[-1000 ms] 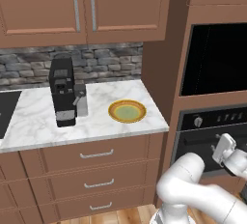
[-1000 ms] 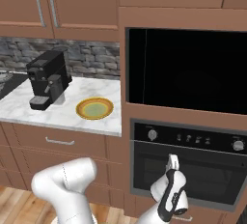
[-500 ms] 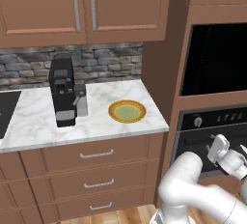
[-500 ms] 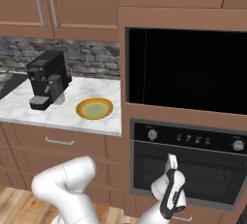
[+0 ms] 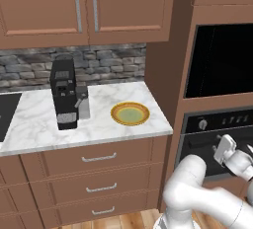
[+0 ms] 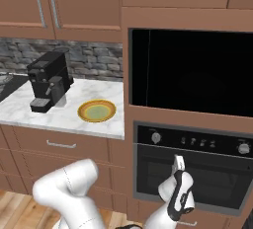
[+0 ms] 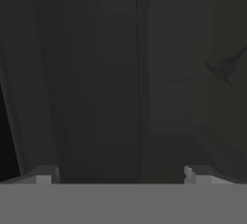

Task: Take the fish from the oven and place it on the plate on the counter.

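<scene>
The oven [image 6: 197, 141] is set in brown cabinetry right of the counter [image 5: 44, 134], and its dark door looks closed. My gripper [image 6: 179, 164] points up against the top of that door, just under the black control strip. It also shows at the right of the left base view, gripper [image 5: 226, 149]. In the hand view the gripper [image 7: 118, 177] is open, its fingertips [image 7: 43, 175] wide apart with nothing between them, close to the dark door. A faint grey fish-like shape [image 7: 226, 68] shows at upper right. The yellow-rimmed plate [image 5: 130, 113] sits bare on the counter's right end.
A black coffee machine [image 5: 64, 95] stands on the counter left of the plate. A large black glass panel [image 6: 192, 72] sits above the oven. Brown drawers [image 5: 99, 159] with silver handles run under the counter, and wall cabinets [image 5: 84, 8] hang above.
The hand has barely shifted in front of the oven door. Its jaws stay wide open.
</scene>
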